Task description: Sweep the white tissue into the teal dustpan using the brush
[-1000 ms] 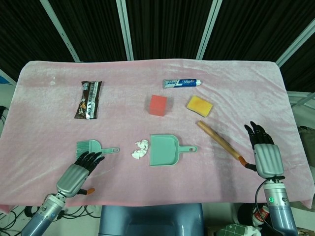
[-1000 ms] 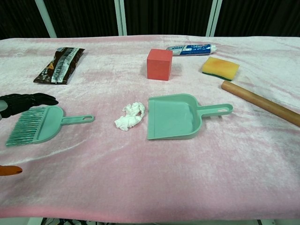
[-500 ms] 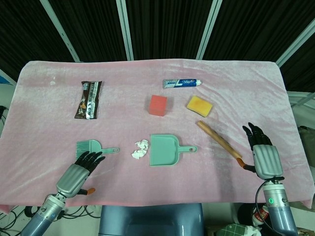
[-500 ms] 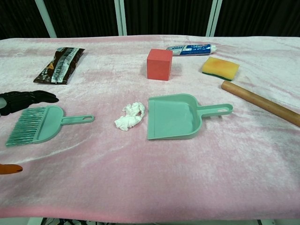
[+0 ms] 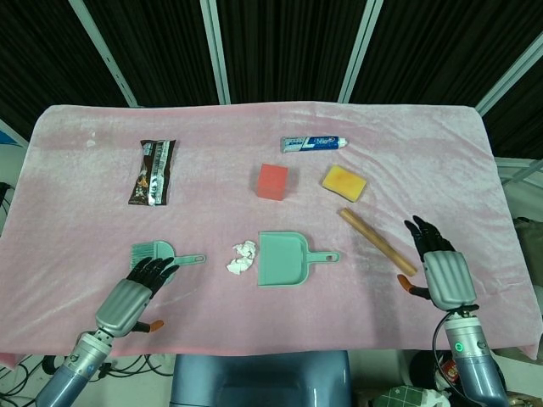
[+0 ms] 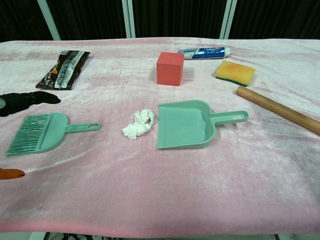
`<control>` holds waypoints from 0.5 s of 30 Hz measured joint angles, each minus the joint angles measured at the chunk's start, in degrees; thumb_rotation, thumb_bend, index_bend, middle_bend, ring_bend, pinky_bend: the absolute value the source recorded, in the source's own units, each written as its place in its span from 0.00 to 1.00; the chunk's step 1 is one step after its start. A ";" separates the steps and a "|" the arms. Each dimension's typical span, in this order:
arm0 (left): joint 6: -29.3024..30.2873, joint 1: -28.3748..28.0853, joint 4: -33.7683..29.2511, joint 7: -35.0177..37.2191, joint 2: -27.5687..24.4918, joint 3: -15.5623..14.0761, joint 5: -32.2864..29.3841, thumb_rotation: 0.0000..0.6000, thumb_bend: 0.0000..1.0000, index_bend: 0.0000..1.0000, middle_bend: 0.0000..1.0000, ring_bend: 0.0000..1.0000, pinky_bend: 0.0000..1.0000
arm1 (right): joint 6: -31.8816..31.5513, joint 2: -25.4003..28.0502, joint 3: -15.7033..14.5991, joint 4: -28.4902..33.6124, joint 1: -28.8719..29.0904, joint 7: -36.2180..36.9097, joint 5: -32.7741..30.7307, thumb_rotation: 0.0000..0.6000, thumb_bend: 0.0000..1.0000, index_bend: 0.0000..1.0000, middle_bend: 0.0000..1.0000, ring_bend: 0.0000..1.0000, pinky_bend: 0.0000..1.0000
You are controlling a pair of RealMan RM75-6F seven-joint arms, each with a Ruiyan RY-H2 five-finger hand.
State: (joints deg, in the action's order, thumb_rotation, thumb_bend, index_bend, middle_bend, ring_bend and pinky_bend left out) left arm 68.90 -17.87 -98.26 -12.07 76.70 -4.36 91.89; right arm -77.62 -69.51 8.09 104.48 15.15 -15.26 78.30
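The teal brush (image 5: 157,253) (image 6: 42,131) lies flat at the front left, bristles to the left. Just right of it sits the crumpled white tissue (image 5: 243,257) (image 6: 139,124), close to the open mouth of the teal dustpan (image 5: 284,257) (image 6: 185,124). My left hand (image 5: 129,298) (image 6: 24,102) is over the near side of the brush with its dark fingers stretched out, holding nothing. At the front right, my right hand (image 5: 439,271) is open with fingers spread, beside the near end of a wooden rolling pin (image 5: 377,242) (image 6: 277,109).
A red cube (image 5: 272,181) (image 6: 170,68), a toothpaste tube (image 5: 314,143) (image 6: 205,51) and a yellow sponge (image 5: 344,182) (image 6: 235,72) lie behind the dustpan. A brown snack packet (image 5: 153,171) (image 6: 64,69) is at the back left. Pink cloth (image 5: 424,153) covers the table.
My right hand has moved left and nearer, reaching the near end of the rolling pin. The left hand's fingers have shifted slightly off the brush's bristles.
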 measured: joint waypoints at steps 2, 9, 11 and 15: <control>-0.11 -0.10 -0.03 0.09 -0.04 0.11 -0.22 1.00 0.00 0.00 0.00 0.00 0.01 | 0.33 -0.32 0.38 -0.25 0.88 -0.04 0.97 1.00 0.23 0.14 0.29 0.49 0.69; -0.39 -0.64 -0.38 0.61 -0.04 0.78 -0.79 1.00 0.00 0.00 0.00 0.00 0.01 | 5.24 -1.95 1.95 0.01 5.08 -4.07 -0.85 1.00 0.24 0.21 0.31 0.54 0.71; -0.44 -0.88 -0.70 0.71 -0.03 1.01 -0.78 1.00 0.00 0.00 0.00 0.00 0.01 | 6.99 -2.99 2.51 0.20 6.75 -6.64 -2.38 1.00 0.24 0.23 0.31 0.54 0.72; -0.93 -1.48 -1.61 0.48 0.02 1.33 -0.78 1.00 0.00 0.00 0.00 0.00 0.01 | 10.25 -5.63 3.54 0.36 9.87 -11.09 -6.64 1.00 0.24 0.26 0.32 0.54 0.72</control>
State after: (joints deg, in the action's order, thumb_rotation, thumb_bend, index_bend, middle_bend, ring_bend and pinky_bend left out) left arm 67.97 -19.35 -99.87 -11.60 76.72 -3.03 91.12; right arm -67.36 -75.14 11.62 104.84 25.02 -26.34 71.66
